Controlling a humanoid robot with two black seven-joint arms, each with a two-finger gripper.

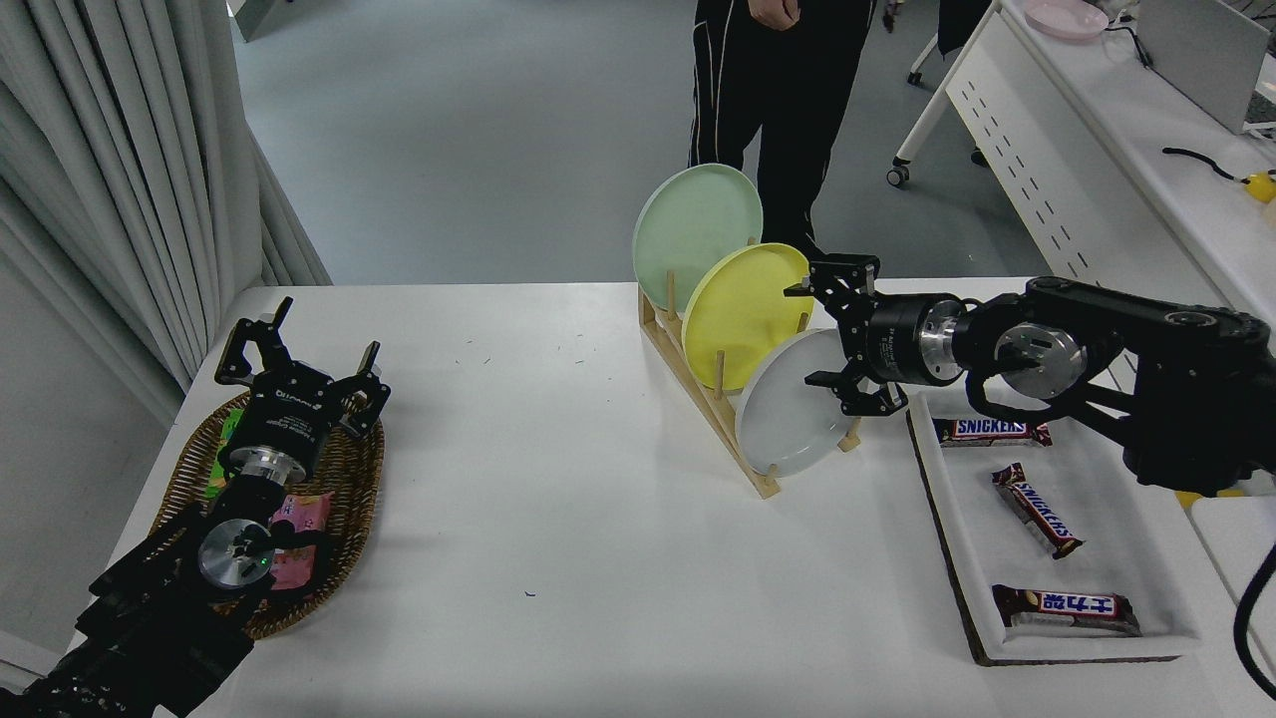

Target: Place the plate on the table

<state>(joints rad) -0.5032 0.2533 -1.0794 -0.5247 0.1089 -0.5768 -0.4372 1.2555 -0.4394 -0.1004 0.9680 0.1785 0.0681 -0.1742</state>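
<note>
The pale grey-white plate [793, 419] stands on edge in the front slot of a wooden rack [698, 384] on the white table [558, 519]. A yellow plate [743, 314] and a mint-green plate [696, 234] stand behind it. My right gripper [815, 334] is open, its fingers spread above and below, at the grey-white plate's upper right rim and in front of the yellow plate's right edge. I cannot tell if it touches the plate. My left gripper [299, 334] is open, parked over a wicker basket at the lower left.
A white tray [1146, 499] with three chocolate bars lies right of the rack. A wicker basket [354, 489] with snack packets sits at the left. A person in black trousers [773, 100] stands behind the table. A white desk [1097, 150] is at the far right.
</note>
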